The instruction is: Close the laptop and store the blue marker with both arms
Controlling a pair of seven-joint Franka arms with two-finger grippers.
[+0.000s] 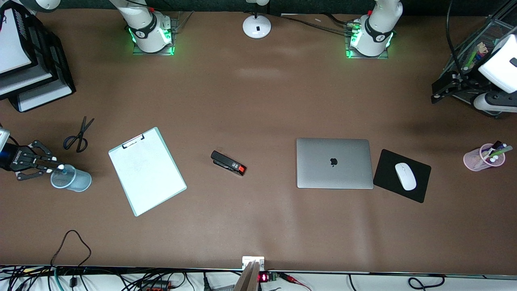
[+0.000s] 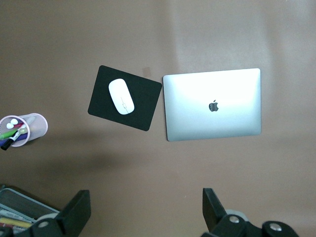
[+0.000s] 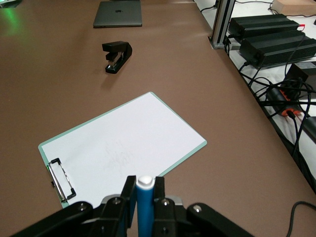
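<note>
The laptop (image 1: 334, 163) lies shut, lid up with the apple logo showing, beside the black mouse pad; it also shows in the left wrist view (image 2: 212, 103) and the right wrist view (image 3: 118, 13). My right gripper (image 1: 56, 167) is at the right arm's end of the table, shut on the blue marker (image 3: 145, 202), white end up, and holds it over a pale blue cup (image 1: 72, 180). My left gripper (image 2: 146, 202) is open and empty, high over the left arm's end of the table near the mesh organizer; it also shows in the front view (image 1: 444, 89).
A clipboard (image 1: 147, 170) with white paper, scissors (image 1: 78, 135) and a black stapler (image 1: 228, 163) lie on the table. A white mouse (image 1: 405, 176) sits on the mouse pad (image 1: 387, 161). A pink cup (image 1: 482, 157) holds pens. Stacked trays (image 1: 44, 81) stand at the right arm's end.
</note>
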